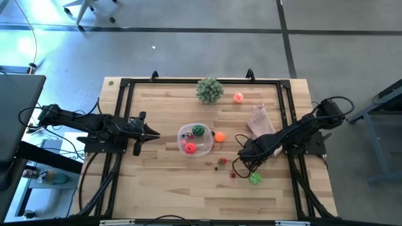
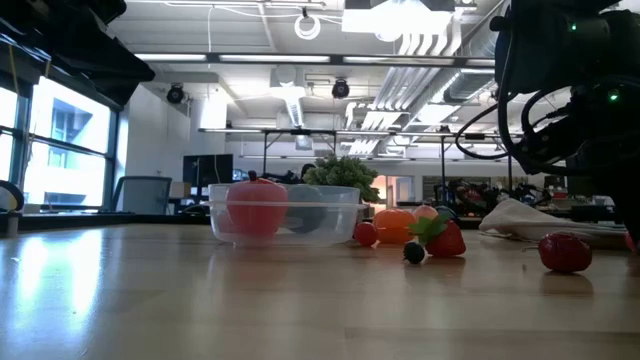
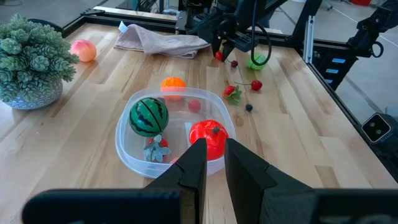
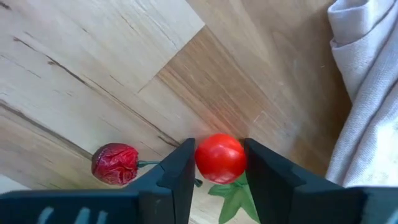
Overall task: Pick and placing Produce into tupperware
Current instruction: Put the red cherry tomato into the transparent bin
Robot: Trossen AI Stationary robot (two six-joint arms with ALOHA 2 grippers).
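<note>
High view, read from left to right: the left gripper point(image 1: 152, 133) waits over the worktop point(image 1: 157, 188) beside the tupperware point(image 1: 195, 140), its jaws clenched on nothing. The tupperware sits mid-worktop and already holds a striped green ball point(image 1: 198, 130) and a red tomato point(image 1: 190, 147); an orange ball point(image 1: 219, 135) rests just outside its wall. Farther right, the right gripper point(image 1: 242, 152) is low over the loose produce near a pale cloth point(image 1: 260, 120).

Its wrist view shows the jaws either side of a small red fruit point(image 4: 220, 157), closing but seemingly not yet tight; a wrinkled dark-red berry point(image 4: 115, 163) lies just beside them.

To do this pick well, I would finish the squeeze across the fruit's round middle before lifting, keeping clear of the berry's stem. The fruit is near-spherical, so no real long axis; its green leaf point(image 4: 235, 194) points back toward the wrist.
</note>
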